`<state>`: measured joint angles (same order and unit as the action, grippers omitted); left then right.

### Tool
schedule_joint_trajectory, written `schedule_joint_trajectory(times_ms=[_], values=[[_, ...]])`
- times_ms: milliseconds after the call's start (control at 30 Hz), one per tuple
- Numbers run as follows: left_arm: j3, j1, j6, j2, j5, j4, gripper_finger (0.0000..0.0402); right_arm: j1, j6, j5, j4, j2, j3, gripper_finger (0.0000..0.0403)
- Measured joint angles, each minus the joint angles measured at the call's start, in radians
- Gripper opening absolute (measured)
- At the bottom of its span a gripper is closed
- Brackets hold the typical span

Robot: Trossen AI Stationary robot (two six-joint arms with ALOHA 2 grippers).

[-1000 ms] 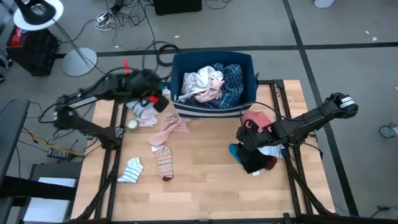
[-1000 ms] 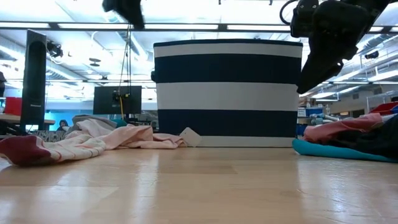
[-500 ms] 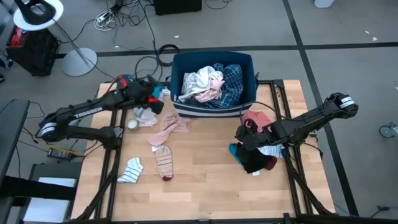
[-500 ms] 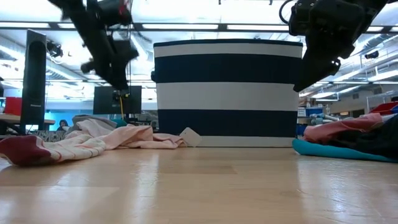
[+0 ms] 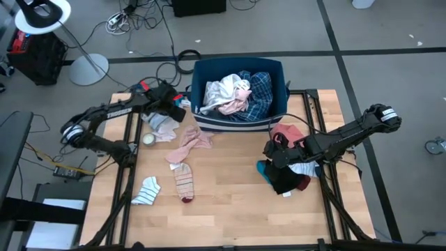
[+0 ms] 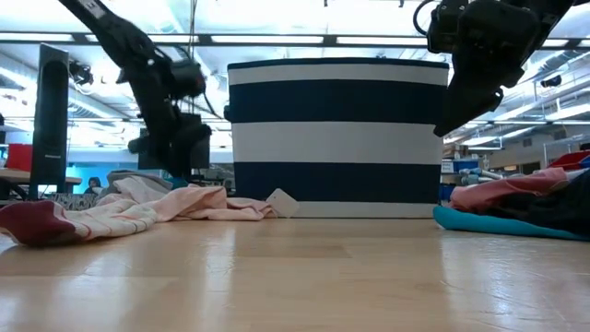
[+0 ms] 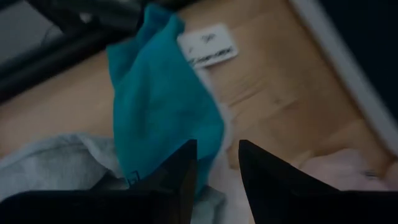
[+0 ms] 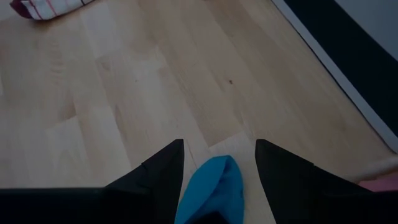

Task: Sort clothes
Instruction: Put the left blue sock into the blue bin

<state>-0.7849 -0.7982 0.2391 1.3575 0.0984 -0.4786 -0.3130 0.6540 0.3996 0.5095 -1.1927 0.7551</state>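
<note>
Over the far-left corner of the table (image 5: 230, 209), I am lowering my left gripper (image 7: 217, 163) toward the small heap of clothes (image 5: 164, 125) lying just left of the bin (image 5: 240, 66). Its fingers are standing spread, with nothing between them, and a teal piece (image 7: 161, 102) is lying on the wood right ahead of them, beside a white tag (image 7: 207, 45) and over a pale grey garment (image 7: 53, 165). I am judging that teal piece the likely next pick, since the opening is lining up with its edge.

My right gripper (image 8: 217, 163) is hanging over the right side of the table, fingers likewise apart and empty, above the dark, red and teal pile (image 5: 287, 167) that seems to be one sorted group; a teal tip (image 8: 211, 190) is showing between the fingers from below.

Plaid, white and pink pieces (image 5: 237, 94) are sitting in the bin, probably waiting to be drawn out. A pink garment (image 5: 191, 143) and two striped socks (image 5: 182, 183) are lying spread across the middle of the table, apart from both piles, so much sorting seems to be remaining. The right arm is looking parked while the left works, keeping the two clear of each other.
</note>
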Motion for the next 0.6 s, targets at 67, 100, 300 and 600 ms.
schedule_joint_trajectory(times_ms=[67,100,300,600], values=[[0.000,-0.013,-0.003,0.034,0.003,0.001,0.0124,0.000,0.000,0.000,0.000,0.000,0.000,0.0199],[0.000,-0.018,-0.005,0.048,0.012,0.003,0.0124,0.001,0.000,0.000,0.000,0.000,0.000,0.0199],[0.000,-0.029,-0.026,0.101,0.033,0.005,0.0102,0.003,-0.002,0.000,0.000,0.000,0.000,0.0199],[0.000,-0.007,-0.027,0.077,-0.046,-0.093,0.0005,0.002,-0.001,0.000,0.000,0.000,0.000,0.0199]])
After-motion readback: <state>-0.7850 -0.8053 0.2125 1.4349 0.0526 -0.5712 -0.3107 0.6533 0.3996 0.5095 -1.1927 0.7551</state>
